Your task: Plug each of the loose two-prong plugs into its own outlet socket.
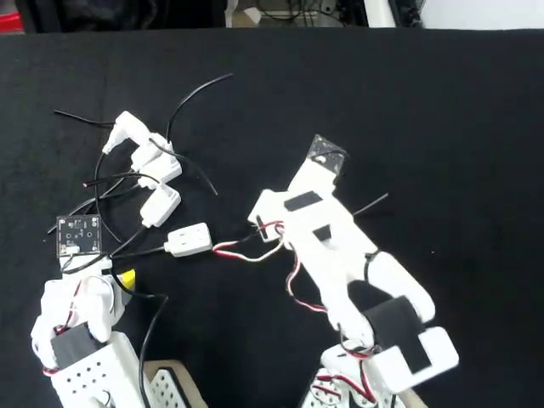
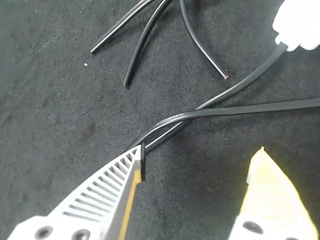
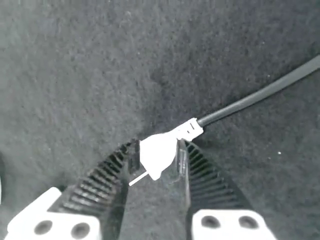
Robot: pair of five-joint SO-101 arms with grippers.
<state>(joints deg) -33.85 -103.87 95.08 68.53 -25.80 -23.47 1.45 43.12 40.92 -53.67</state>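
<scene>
Black cloth covers the table (image 1: pixel 442 127). Nearest the bases, the left gripper (image 2: pixel 200 155) hangs low with its jaws spread apart and holds nothing. A black cable (image 2: pixel 225 107) runs across the tip of its ribbed white finger (image 2: pixel 117 182).

Just beyond it lies a white socket block (image 1: pixel 189 240) on its own cord, with nothing plugged into the face I can see. Farther back sits a cluster of white pieces (image 1: pixel 157 166) amid tangled black leads. Whether any plug there is already seated I cannot tell.

Well apart from these, toward the middle of the cloth, the right gripper (image 3: pixel 156 146) is clamped on a white two-prong plug (image 3: pixel 160 156). The plug's prongs are bare and point back toward the wrist, and its cord trails away.

By my reading the task is early: this plug is gripped but not yet brought to a socket, and the insertion is all left to do.
</scene>
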